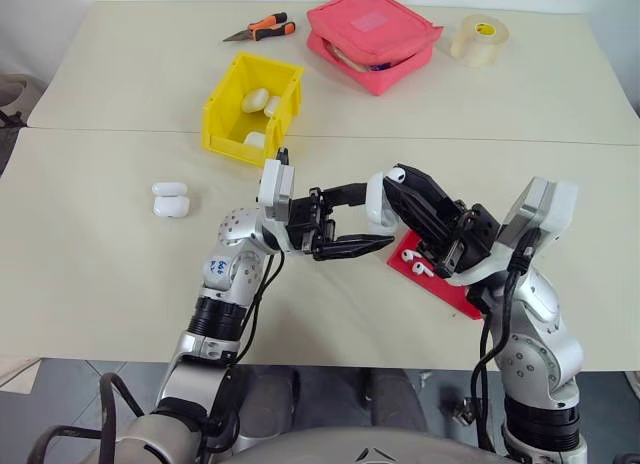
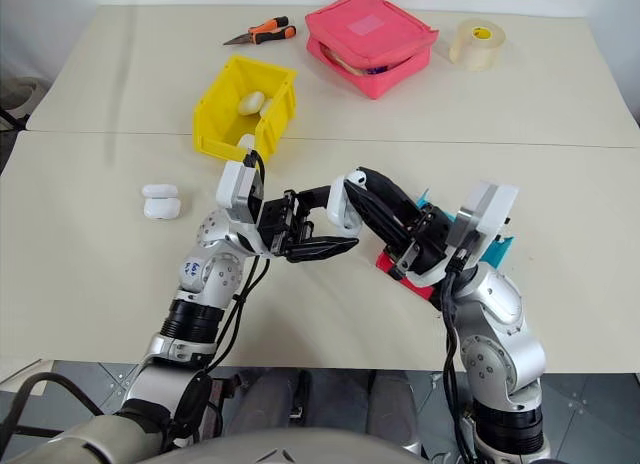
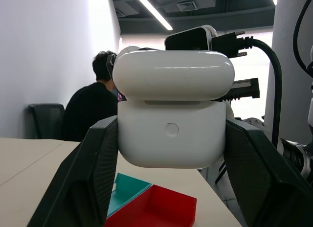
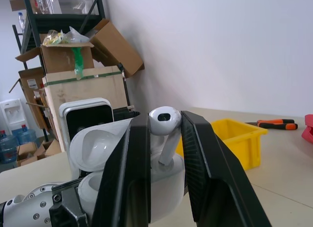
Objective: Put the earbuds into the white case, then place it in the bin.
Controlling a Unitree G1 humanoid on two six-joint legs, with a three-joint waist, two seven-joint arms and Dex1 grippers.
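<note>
Glossy white case (image 3: 171, 139): held up over the table in front of you, lid flipped open, body pinched between the left gripper (image 1: 345, 222) fingers; smooth rounded pebble, little for the pads to bite on.
Earbud (image 4: 164, 120): right gripper (image 1: 400, 189) has its jaws pressed on the round head, stem pointing down just over the open case; tiny, slick plastic.
Risk 1: stem misses its socket. You're aligning two free-held parts, so any tilt lands it on the case rim.
Risk 2: earbud squirts out of the pinch if you push against a misaligned socket; rounded head, hard flat fingers (image 4: 134, 178).
Risk 3: case rotates in the left grip under downward push, since only its two curved sides are clamped.
Risk 4: a dropped earbud probably bounces on the hard table (image 1: 100, 264) and rolls off.
More earbuds (image 1: 421, 267): lying on the red tray (image 1: 452, 292) beneath the right arm, so more to load, by my read.
Spare case (image 1: 170, 200): one near the left arm, same white shell.
Yellow bin (image 1: 222, 112): rigid plastic, thick rim, white cases already inside; well behind the grippers.
Far edge: pink pouch (image 1: 372, 34), tape roll (image 1: 479, 38), orange-handled pliers (image 1: 262, 28).
</note>
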